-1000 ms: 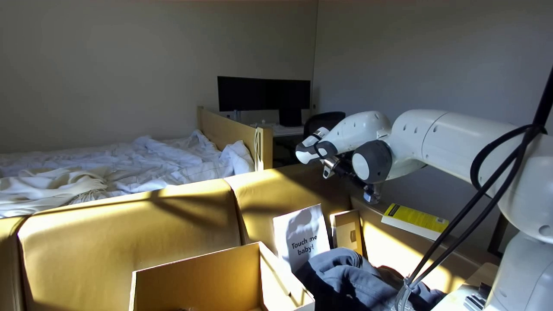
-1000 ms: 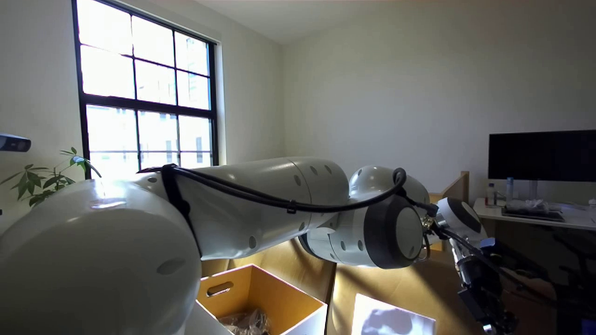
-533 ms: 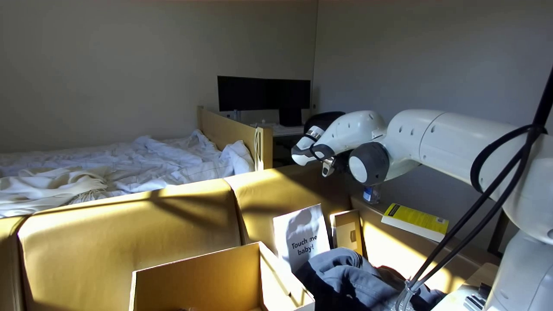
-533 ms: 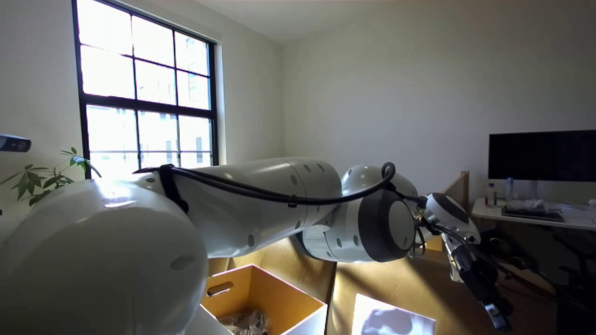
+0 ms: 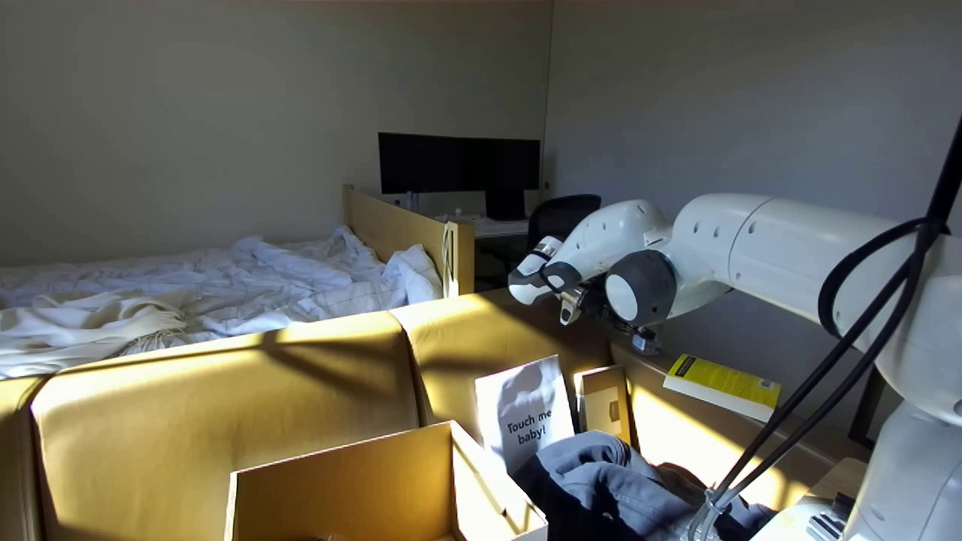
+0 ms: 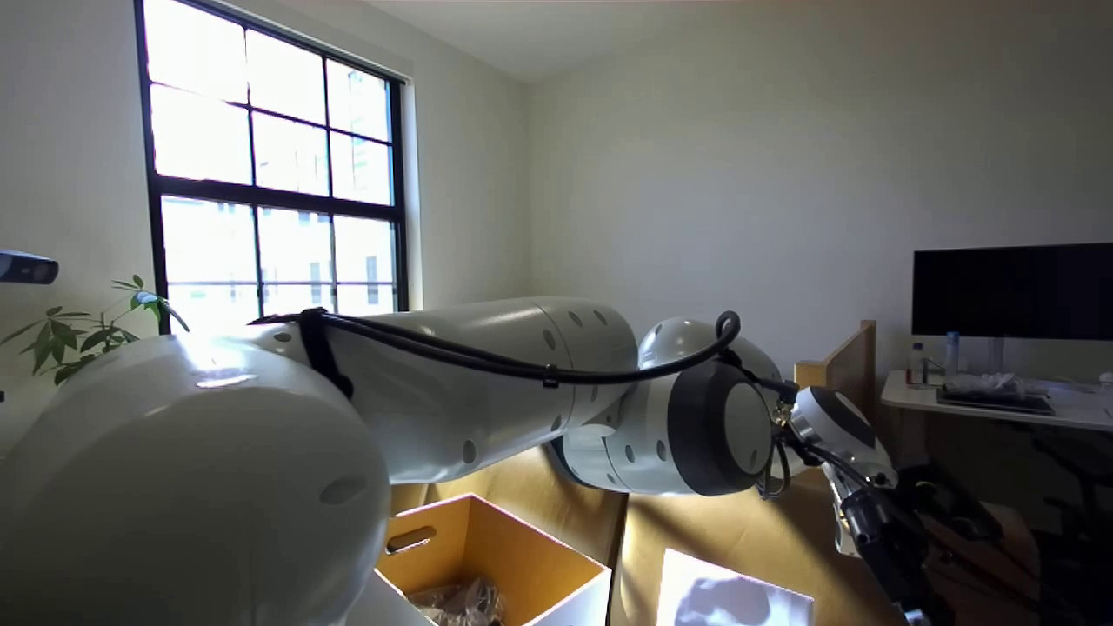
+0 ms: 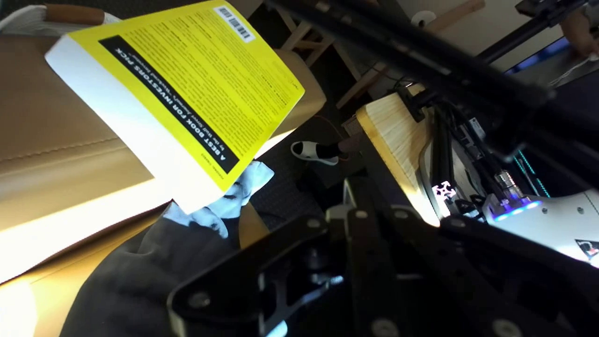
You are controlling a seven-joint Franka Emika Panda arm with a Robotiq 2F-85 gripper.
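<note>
Book (image 7: 192, 98) rests on the sofa arm (image 7: 51, 117), at ten o'clock from the closed gripper (image 7: 351, 203) in the wrist view; dark cloth (image 7: 140, 285) lies at eight o'clock.

tan leather sofa (image 5: 225, 391), sun patches and shadow bars on backrest (image 5: 481, 330). tan-lined white open-topped box (image 5: 338, 488) in front, crumpled clear plastic (image 6: 469, 600) in it. white paper sheet (image 5: 518, 398) printed "touch me baby!" standing tilted near backrest, small tan carton (image 5: 601, 406) just beside, bunched dark blue-grey cloth (image 5: 601, 481) in front of both. behind sofa: rumpled white bedding (image 5: 263, 278), light wood bed end board (image 5: 398, 229). wide black monitor (image 5: 451, 161) on white desk (image 6: 1074, 407), black office chair (image 5: 560, 214) near. black-framed window (image 6: 291, 152), green leafy plant (image 6: 63, 333) beside it. white shoe (image 7: 306, 149) on dark floor (image 7: 281, 192).
</note>
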